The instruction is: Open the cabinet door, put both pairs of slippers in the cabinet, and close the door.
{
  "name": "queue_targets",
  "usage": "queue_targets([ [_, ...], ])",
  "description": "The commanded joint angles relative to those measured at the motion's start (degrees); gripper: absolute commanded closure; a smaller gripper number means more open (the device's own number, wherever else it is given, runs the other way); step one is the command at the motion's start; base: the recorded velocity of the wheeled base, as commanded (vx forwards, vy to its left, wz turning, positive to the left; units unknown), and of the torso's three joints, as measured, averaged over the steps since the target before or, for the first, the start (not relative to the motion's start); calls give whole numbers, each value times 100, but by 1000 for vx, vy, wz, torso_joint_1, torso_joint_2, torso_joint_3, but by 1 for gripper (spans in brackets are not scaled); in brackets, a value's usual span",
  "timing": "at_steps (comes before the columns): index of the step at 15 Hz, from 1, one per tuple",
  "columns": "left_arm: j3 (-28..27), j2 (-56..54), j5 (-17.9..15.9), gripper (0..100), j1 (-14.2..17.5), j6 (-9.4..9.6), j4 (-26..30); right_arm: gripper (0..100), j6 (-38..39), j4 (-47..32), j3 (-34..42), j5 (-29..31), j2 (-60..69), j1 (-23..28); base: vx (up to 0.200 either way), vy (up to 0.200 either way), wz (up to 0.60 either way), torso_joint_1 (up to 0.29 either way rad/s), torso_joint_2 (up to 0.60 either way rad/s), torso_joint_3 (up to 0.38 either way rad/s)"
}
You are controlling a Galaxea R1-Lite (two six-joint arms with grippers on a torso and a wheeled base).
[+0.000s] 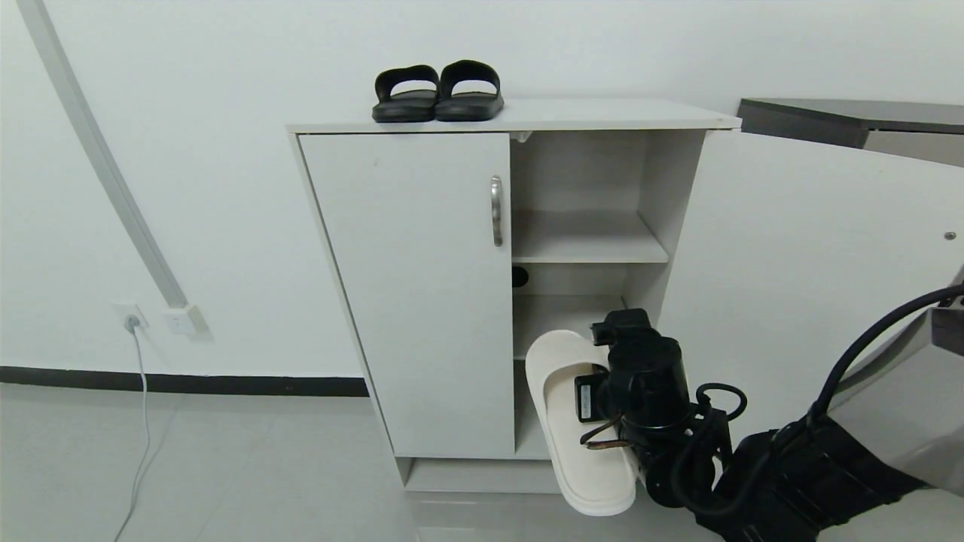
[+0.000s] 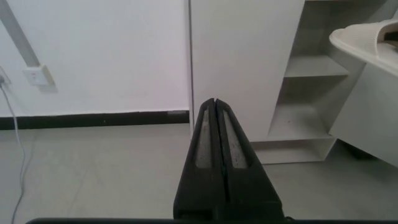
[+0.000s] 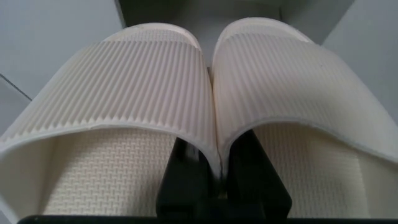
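Head view, my right end effector (image 1: 596,406): low in the frame, right of centre, clamped on the white slippers (image 1: 580,444).
Head view, white slippers: held on edge as a pair, one sole turned toward the left of the frame, toes pointing up at the open half of the cabinet (image 1: 602,114), in front of its lower compartments.
Head view, black slippers (image 1: 438,92): side by side on the cabinet top, upper centre of the frame, above the left door (image 1: 410,293).
Head view, doors: the left door is closed, with its handle (image 1: 496,211) at the inner edge; the right door (image 1: 798,263) is swung wide open toward the right of the frame, showing the shelf (image 1: 587,239).

Left wrist view, my left end effector (image 2: 214,134): fingers pressed together along their whole length, holding nothing, hanging above the floor (image 2: 93,168).
Left wrist view, surroundings: the closed left door (image 2: 239,62) lies ahead, and an edge of a white slipper (image 2: 367,40) juts in beside the open compartments.

Right wrist view, my right end effector (image 3: 217,177): its dark fingers (image 3: 180,183) pinch the two adjoining inner sides of the straps.
Right wrist view, white slippers (image 3: 155,81): ribbed straps side by side and touching, toes pointing away from me.
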State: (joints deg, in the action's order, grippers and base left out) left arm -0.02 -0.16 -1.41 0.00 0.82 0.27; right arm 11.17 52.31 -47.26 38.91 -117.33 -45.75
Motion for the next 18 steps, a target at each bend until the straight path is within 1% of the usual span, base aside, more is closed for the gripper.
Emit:
queue_targets([
  [1,2,16,1,100,0,-3,0,100,26,-1,-29,-6,-132,5,0,0,0,0,0,0],
  [3,-6,16,1,100,0,-3,0,100,149,-1,-152,-6,-308,5,0,0,0,0,0,0],
  [8,-6,16,10,100,0,-3,0,100,184,25,-574,-15,-844,31,0,0,0,0,0,0],
  [10,-6,16,10,100,0,-3,0,100,202,51,-617,-24,-976,128,0,0,0,0,0,0],
  [12,-6,16,10,100,0,-3,0,100,202,236,-609,-33,-1090,207,0,0,0,0,0,0],
  [18,-6,16,10,100,0,-3,0,100,202,315,-635,-50,-1274,216,0,0,0,0,0,0],
])
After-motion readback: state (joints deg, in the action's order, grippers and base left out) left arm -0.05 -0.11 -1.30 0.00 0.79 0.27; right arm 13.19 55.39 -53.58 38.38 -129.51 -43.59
